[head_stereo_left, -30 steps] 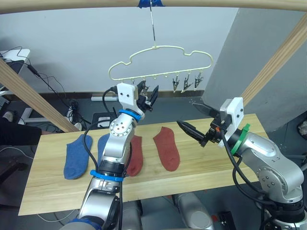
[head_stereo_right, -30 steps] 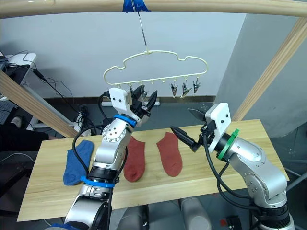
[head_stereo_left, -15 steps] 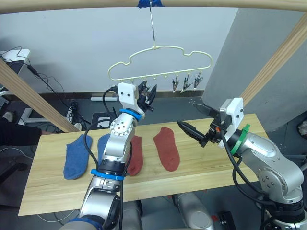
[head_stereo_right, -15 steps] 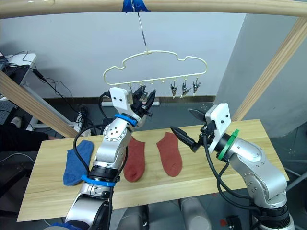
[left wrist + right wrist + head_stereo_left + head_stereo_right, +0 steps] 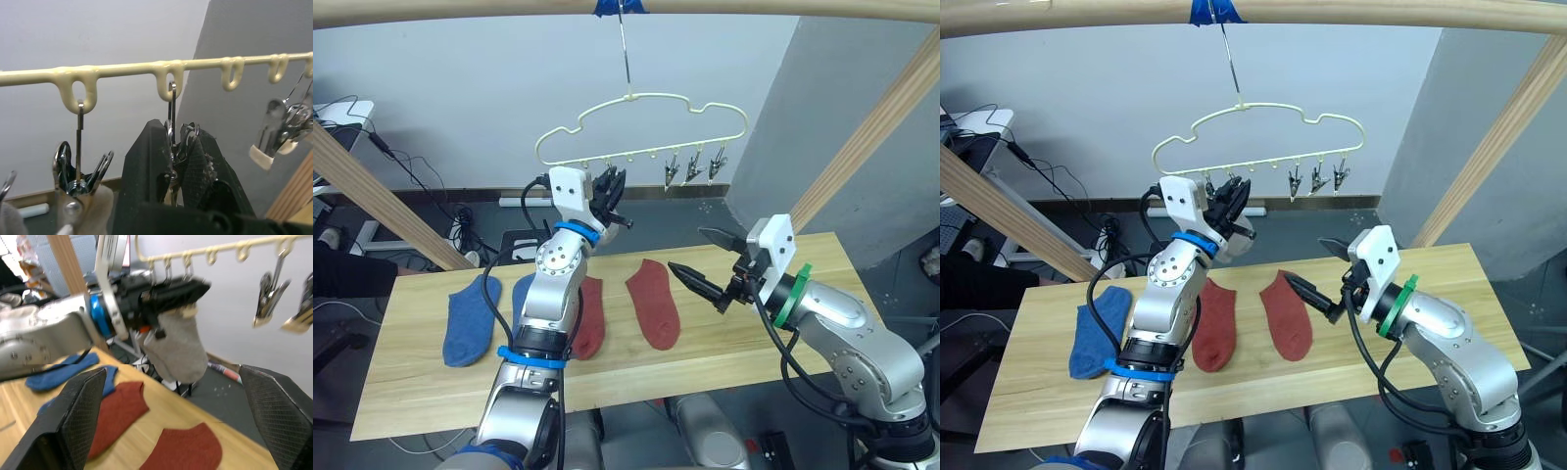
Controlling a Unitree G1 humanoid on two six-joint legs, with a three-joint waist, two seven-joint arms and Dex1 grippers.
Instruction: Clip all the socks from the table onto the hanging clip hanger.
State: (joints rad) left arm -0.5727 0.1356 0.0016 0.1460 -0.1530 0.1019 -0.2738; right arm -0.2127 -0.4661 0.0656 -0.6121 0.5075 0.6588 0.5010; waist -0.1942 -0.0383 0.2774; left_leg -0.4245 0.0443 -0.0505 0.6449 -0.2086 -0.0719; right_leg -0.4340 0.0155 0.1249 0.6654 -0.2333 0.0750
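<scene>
The pale yellow clip hanger (image 5: pixel 641 122) hangs from the top beam. My left gripper (image 5: pixel 178 142) is raised to its lower bar, shut on one silver clip (image 5: pixel 172 147). A light grey sock (image 5: pixel 178 345) hangs right under those fingers. Two blue socks (image 5: pixel 470 318) and two rust red socks (image 5: pixel 654 302) lie in a row on the table (image 5: pixel 411 382). My right gripper (image 5: pixel 690 253) hovers open and empty above the table, right of the red socks.
Three free clips (image 5: pixel 695 168) hang at the hanger's right end. A wooden beam with blue tape (image 5: pixel 622 6) runs overhead. Slanted wooden posts (image 5: pixel 372 196) (image 5: pixel 871 127) flank the table. Cables (image 5: pixel 460 225) lie on the floor behind. A person's dark sleeve (image 5: pixel 342 269) shows at far left.
My left gripper's fingers have closed onto the clip. The right gripper has shifted left and a little lower over the table.
</scene>
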